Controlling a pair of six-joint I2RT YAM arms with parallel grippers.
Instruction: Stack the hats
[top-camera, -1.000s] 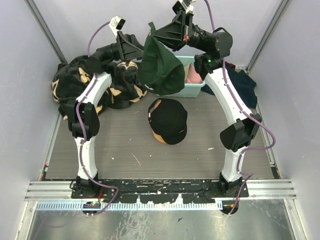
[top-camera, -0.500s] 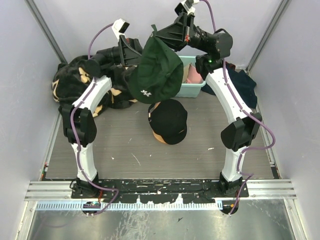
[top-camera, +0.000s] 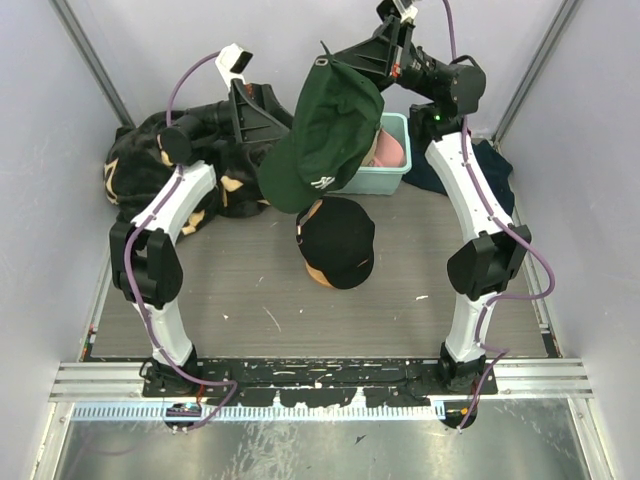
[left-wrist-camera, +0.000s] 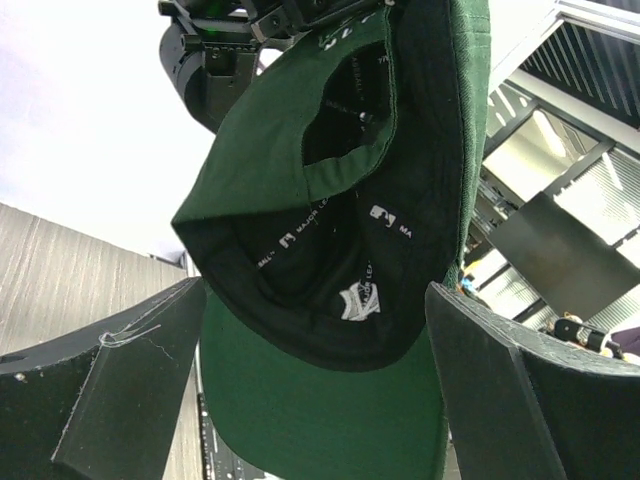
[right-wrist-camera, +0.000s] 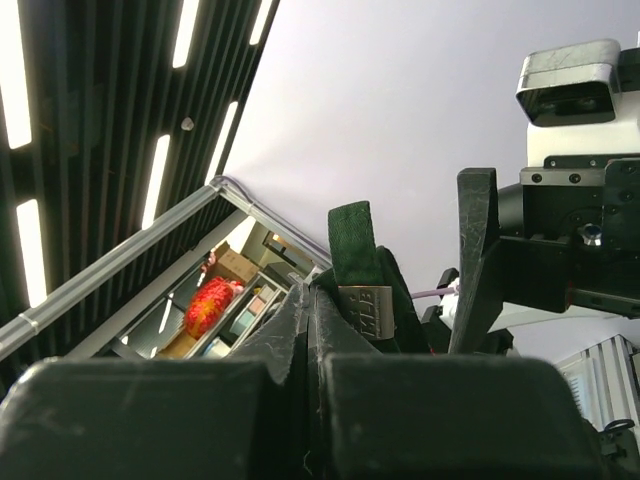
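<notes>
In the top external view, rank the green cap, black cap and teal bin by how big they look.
1. green cap, though it is held up nearer the camera.
2. black cap.
3. teal bin, partly hidden behind the green cap, so unsure.

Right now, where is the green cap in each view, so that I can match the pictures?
Top: green cap, upper centre, hanging in the air.
Left wrist: fills the centre, its inside showing.
Right wrist: only its strap, lower centre.
Shared landmark: the right end effector, shut on that strap.
</notes>
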